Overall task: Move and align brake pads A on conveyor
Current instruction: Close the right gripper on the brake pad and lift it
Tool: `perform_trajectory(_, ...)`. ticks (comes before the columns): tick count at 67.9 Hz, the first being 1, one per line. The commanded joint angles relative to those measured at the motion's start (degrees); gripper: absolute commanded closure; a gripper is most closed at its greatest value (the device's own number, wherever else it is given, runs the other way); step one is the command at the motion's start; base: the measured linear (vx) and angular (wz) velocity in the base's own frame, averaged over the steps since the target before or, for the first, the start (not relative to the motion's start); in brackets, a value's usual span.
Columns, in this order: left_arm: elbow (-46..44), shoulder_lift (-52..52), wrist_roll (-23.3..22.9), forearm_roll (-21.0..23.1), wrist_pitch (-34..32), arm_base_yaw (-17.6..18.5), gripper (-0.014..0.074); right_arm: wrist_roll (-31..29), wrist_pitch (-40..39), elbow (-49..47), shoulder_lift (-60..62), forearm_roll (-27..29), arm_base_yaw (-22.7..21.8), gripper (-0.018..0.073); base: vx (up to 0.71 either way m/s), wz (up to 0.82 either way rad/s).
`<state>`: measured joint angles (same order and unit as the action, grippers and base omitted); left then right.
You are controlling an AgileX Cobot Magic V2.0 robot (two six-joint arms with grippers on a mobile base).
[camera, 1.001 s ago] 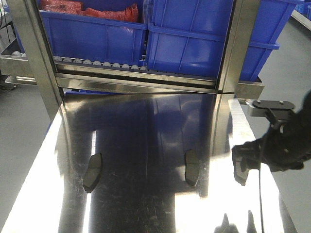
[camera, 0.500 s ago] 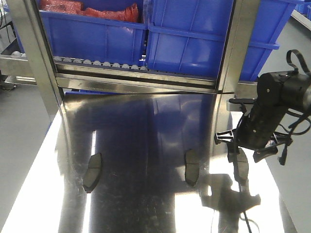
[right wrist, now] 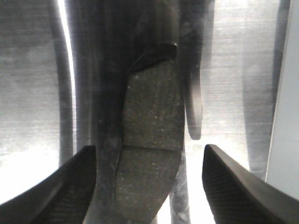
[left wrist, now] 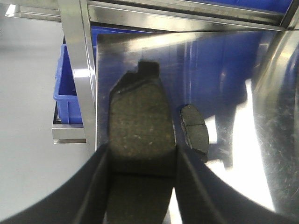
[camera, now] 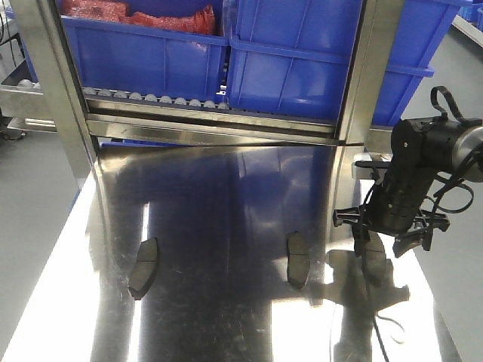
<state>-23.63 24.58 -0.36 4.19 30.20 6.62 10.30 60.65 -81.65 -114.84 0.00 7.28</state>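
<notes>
Three brake pads A lie on a shiny steel table: a left pad [camera: 143, 268], a middle pad [camera: 298, 260] and a right pad [camera: 374, 265]. My right gripper [camera: 379, 245] hangs straight over the right pad, open. In the right wrist view that pad [right wrist: 152, 135] lies between the spread fingers [right wrist: 72, 184] of the right gripper [right wrist: 148, 149], touching neither. My left gripper [left wrist: 142, 150] is shut on another dark pad [left wrist: 139, 116], held over the table's left edge; one more pad [left wrist: 194, 133] lies on the table beside it. The front view does not take in the left gripper. The conveyor is this shiny steel table.
Blue bins [camera: 302, 60] sit on a roller rack behind the table, between two steel uprights [camera: 370, 75]. The steel table [camera: 226, 188] ends close to the right of the right arm. A blue bin [left wrist: 67, 100] stands on the floor left of the table.
My right arm has swung in from the right edge and now stands upright over the right pad with its jaws open. The three pads on the table have not moved.
</notes>
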Motion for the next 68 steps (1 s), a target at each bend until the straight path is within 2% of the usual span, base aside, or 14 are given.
perform_trajectory(1,-1.5,0.2,-0.1,0.3,-5.4,0.3,0.0603,0.1,-1.3,-1.6,2.9,-0.8,-0.5,0.0102,0.00,0.00)
perform_trajectory(16,-1.5,0.2,-0.1,0.3,-5.4,0.3,0.0603,0.5,-3.2,-1.6,2.9,-2.5,-0.5,0.0104,0.00,0.00)
perform_trajectory(44,-1.5,0.2,-0.1,0.3,-5.4,0.3,0.0603,0.3,-4.4,-1.6,0.5,-2.1,-0.4,0.0129,0.00,0.00)
perform_trajectory(53,-1.5,0.2,-0.1,0.3,-5.4,0.3,0.0603,0.3,-4.4,-1.6,0.5,-2.1,-0.4,0.0251,0.00,0.00)
perform_trajectory(68,-1.5,0.2,-0.1,0.3,-5.4,0.3,0.0603,0.3,-2.8,-1.6,1.3,-1.7,-0.4,0.0573,0.00,0.00)
